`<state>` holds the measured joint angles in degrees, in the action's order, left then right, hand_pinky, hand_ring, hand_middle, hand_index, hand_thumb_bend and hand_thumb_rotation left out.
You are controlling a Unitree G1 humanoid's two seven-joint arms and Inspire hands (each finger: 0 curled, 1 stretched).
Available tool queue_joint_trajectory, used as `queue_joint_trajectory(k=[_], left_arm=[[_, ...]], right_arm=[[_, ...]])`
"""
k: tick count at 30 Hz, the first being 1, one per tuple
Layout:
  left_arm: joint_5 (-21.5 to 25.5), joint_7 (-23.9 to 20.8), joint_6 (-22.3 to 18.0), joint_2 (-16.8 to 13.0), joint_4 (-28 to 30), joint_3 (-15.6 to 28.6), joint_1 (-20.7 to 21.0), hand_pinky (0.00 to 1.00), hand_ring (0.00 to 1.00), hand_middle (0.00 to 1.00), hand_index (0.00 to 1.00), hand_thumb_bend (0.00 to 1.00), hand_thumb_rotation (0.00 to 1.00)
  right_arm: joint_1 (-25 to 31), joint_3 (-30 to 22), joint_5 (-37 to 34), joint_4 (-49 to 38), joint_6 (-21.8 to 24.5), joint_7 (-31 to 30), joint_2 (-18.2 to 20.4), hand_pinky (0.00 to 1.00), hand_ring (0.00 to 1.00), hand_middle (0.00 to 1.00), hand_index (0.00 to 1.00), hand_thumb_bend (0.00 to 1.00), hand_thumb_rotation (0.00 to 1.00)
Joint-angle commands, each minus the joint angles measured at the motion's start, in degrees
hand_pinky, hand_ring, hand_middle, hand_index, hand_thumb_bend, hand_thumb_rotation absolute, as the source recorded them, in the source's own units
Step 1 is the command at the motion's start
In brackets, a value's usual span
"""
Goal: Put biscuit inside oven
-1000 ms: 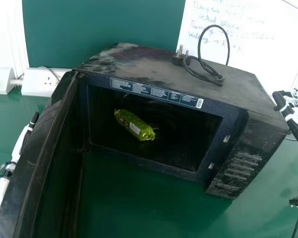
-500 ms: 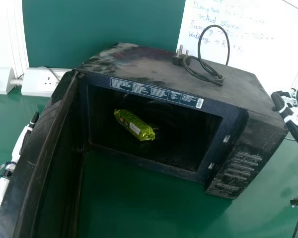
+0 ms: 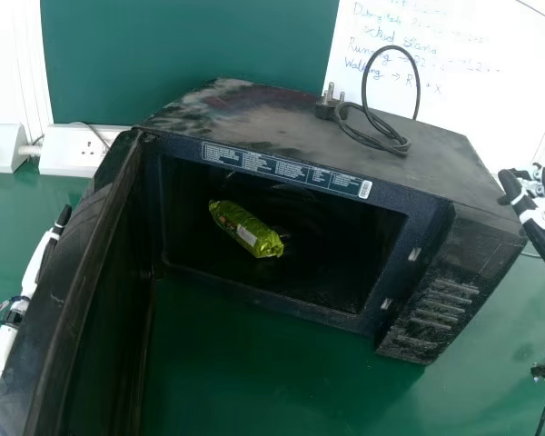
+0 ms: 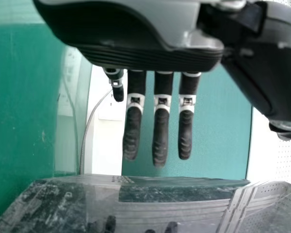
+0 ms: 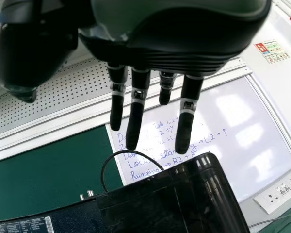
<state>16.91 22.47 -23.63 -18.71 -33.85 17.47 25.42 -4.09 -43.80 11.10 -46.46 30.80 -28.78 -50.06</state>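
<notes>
Cord [image 3: 402, 146] atop oven [image 3: 436, 168], door [image 3: 82, 263] wide open

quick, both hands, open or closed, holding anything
Left hand: open, fingers straight, holding nothing.
Right hand: open, fingers straight, holding nothing.

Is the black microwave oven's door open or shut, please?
Open: the black door stands swung outward, baring the shiny green biscuit packet inside.
</notes>
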Motion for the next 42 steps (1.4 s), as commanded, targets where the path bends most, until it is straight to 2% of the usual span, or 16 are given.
queue_joint_trajectory(k=[1,3,7,17,21,26,31,33,34,35,37,40,42], left_arm=[[0.2,0.2,-0.4,-0.6,0.0,0.5,0.2,0.26,0.31,0.40,0.49,0.52,0.07],[0.2,0.3,-0.4,-0.7,-0.1,0.5,0.2,0.26,0.31,0.40,0.49,0.52,0.07],[0.3,0.6,-0.6,-0.6,-0.4,0.6,0.3,0.26,0.30,0.39,0.49,0.52,0.07],[0.2,0.5,-0.6,-0.6,-0.1,0.5,0.1,0.26,0.31,0.40,0.49,0.52,0.07],[0.2,0.2,-0.2,-0.7,0.1,0.5,0.1,0.26,0.31,0.40,0.49,0.52,0.07],[0.0,0.3,-0.7,-0.7,-0.3,0.5,0.1,0.26,0.30,0.40,0.49,0.52,0.07],[0.3,0.5,-0.4,-0.8,0.0,0.7,0.0,0.26,0.31,0.40,0.49,0.52,0.07],[0.6,0.8,-0.5,-0.8,-0.4,0.8,0.2,0.26,0.31,0.40,0.49,0.52,0.07],[0.8,0.8,-0.7,-0.7,-0.5,1.0,0.2,0.26,0.31,0.40,0.49,0.52,0.07],[0.6,0.5,-1.2,-0.6,-0.5,1.0,0.2,0.26,0.30,0.40,0.49,0.52,0.07],[1.1,0.6,-2.0,0.0,0.4,1.3,-0.2,0.27,0.31,0.39,0.49,0.52,0.07],[0.9,0.9,-4.8,0.9,2.4,1.0,-1.3,0.28,0.33,0.39,0.49,0.52,0.08],[0.5,1.6,-6.9,1.3,3.7,0.5,-2.0,0.29,0.34,0.40,0.49,0.52,0.08]], right_arm=[[-0.2,0.2,0.6,-0.6,0.5,0.3,-0.4,0.39,0.48,0.59,0.75,0.84,0.41],[-0.4,0.3,0.6,-0.9,1.0,0.5,-0.2,0.38,0.46,0.58,0.75,0.85,0.42],[0.0,0.6,1.8,-1.5,1.4,0.8,-0.2,0.42,0.49,0.59,0.74,0.85,0.42],[-0.3,1.0,2.3,-2.2,3.1,0.9,0.1,0.40,0.47,0.57,0.74,0.84,0.42],[-0.6,1.0,1.8,-2.2,3.2,1.0,0.6,0.37,0.46,0.57,0.74,0.88,0.44],[-0.9,1.1,2.0,-2.3,4.5,1.1,0.5,0.30,0.41,0.55,0.74,0.86,0.41],[-0.1,-2.0,2.8,0.9,0.8,2.0,0.6,0.30,0.41,0.52,0.74,0.77,0.39],[0.5,-3.1,3.6,2.4,-1.0,2.6,0.7,0.34,0.46,0.56,0.75,0.79,0.45],[0.7,-3.7,4.0,3.0,-1.7,3.0,0.9,0.33,0.44,0.55,0.76,0.76,0.46],[1.4,-4.4,4.8,3.8,-3.0,3.4,0.9,0.36,0.47,0.57,0.76,0.77,0.48],[0.8,-5.3,4.8,4.2,-2.0,4.6,2.2,0.38,0.49,0.61,0.76,0.78,0.48],[1.3,-6.1,7.2,4.9,-0.8,6.3,2.5,0.30,0.40,0.53,0.76,0.81,0.52],[1.0,-6.6,7.5,5.8,-0.8,7.2,3.2,0.27,0.37,0.49,0.74,0.80,0.50]])
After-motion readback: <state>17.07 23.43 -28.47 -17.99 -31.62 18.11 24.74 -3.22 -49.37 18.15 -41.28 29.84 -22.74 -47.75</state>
